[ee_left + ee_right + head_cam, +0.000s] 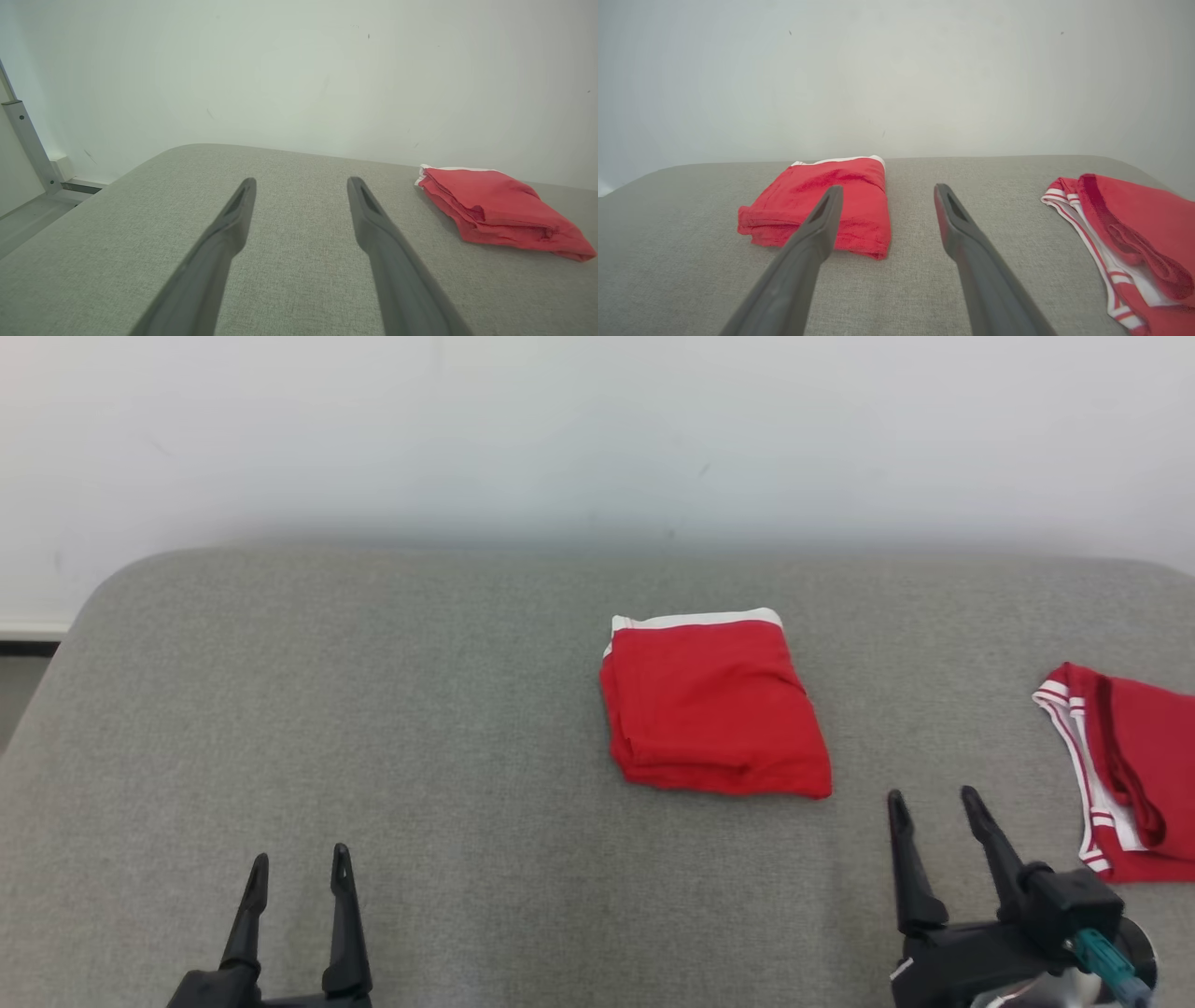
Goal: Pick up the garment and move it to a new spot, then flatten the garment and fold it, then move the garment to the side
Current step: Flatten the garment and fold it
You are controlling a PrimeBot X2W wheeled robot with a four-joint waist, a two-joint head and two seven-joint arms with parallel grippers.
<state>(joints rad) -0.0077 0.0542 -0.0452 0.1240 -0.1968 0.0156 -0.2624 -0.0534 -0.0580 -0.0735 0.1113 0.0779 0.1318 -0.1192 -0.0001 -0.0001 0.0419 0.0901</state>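
Right gripper [934, 796] seems best placed for what is probably the last step, moving the folded garment [714, 709] aside: pinch every layer at the near edge and carry it low so the fold holds. Its jaws stand wide apart, empty, touching nothing; the left gripper [301, 856] likewise. The garment lies just ahead and to its left on the grey cushion [373, 709], with a second red garment [1134, 775] to its right.
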